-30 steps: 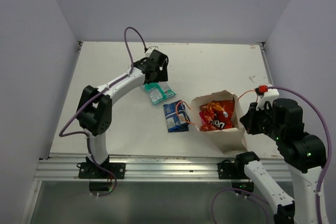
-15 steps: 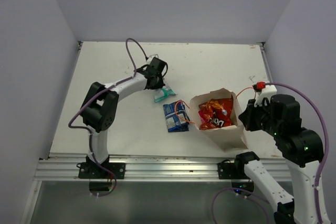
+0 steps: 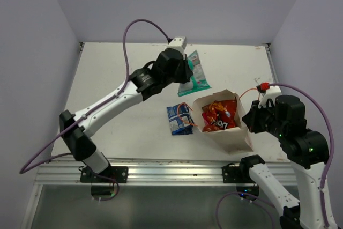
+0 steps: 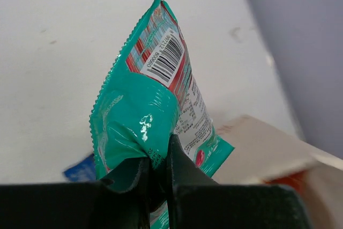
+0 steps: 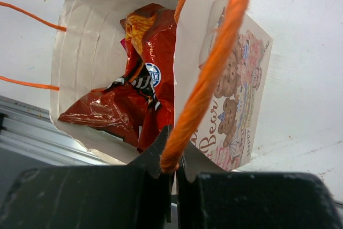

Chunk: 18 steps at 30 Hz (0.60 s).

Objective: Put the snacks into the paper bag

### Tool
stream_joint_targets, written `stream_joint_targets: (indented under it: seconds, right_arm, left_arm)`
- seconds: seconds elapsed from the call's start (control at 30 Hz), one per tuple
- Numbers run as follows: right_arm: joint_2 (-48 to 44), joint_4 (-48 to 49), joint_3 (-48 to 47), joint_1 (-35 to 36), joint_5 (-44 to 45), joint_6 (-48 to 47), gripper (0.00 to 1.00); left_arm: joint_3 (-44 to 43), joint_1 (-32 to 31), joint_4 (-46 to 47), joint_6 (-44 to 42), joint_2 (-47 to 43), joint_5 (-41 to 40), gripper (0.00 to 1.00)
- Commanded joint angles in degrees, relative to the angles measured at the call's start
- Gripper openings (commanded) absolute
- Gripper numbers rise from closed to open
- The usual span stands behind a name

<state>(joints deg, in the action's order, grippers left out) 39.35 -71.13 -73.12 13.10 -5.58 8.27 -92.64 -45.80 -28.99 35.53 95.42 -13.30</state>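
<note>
My left gripper (image 4: 158, 167) is shut on the teal-and-white snack packet (image 4: 153, 100), which hangs in the air just behind the paper bag (image 3: 233, 135); from above the packet (image 3: 193, 74) shows beside the left wrist. The beige bag stands open with a red-orange Doritos packet (image 5: 136, 97) inside. My right gripper (image 5: 174, 162) is shut on the bag's orange string handle (image 5: 211, 73) at the bag's right side. A dark blue packet (image 3: 178, 119) lies flat on the table left of the bag.
The white table (image 3: 123, 73) is walled by grey panels at the back and both sides. A metal rail (image 3: 161, 172) runs along the near edge by the arm bases. The bag's other orange handle loop (image 3: 187, 113) drapes toward the blue packet.
My left gripper closed on the teal packet on the table, then lifted it up and to the right toward the bag. The right arm has held still with the handle.
</note>
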Motion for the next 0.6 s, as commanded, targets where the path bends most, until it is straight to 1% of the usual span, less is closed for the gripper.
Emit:
stream_joint_targets:
  seconds: [0.0, 0.03, 0.07, 0.17, 0.23, 0.33, 0.47, 0.57]
  right_arm:
    - [-0.1, 3.2, -0.4, 0.0, -1.4, -0.9, 0.00]
    - [-0.1, 3.1, -0.4, 0.0, -1.4, -0.9, 0.00]
    - [-0.1, 3.1, -0.4, 0.0, -1.6, -1.0, 0.00]
    - [-0.3, 3.0, -0.8, 0.0, -1.8, -0.6, 0.00]
    - [-0.3, 2.9, -1.0, 0.0, -2.0, -0.6, 0.00]
    - [-0.7, 2.6, -1.3, 0.0, -2.1, -0.3, 0.00]
    - [-1.4, 1.8, -1.9, 0.0, -1.9, 0.0, 0.00]
    - [-1.6, 1.0, -2.5, 0.0, -1.3, 0.0, 0.00]
  left_arm:
    - [-4.1, -8.0, 3.9, -0.2, -8.0, 4.3, 0.00]
    - [-3.7, -9.2, 3.7, 0.5, -8.3, 4.3, 0.00]
    - [-3.1, -11.9, 3.6, 0.9, -9.0, 3.6, 0.00]
    - [1.0, -16.2, 4.6, 2.3, -9.5, 4.0, 0.00]
    - [3.9, -18.5, 5.5, 3.3, -9.1, 5.2, 0.00]
    - [6.0, -21.2, 6.4, 3.6, -7.8, 5.5, 0.00]
    - [6.2, -24.8, 7.8, 2.4, -3.5, 4.9, 0.00]
    - [4.4, -25.7, 7.6, 1.6, -0.7, 6.2, 0.00]
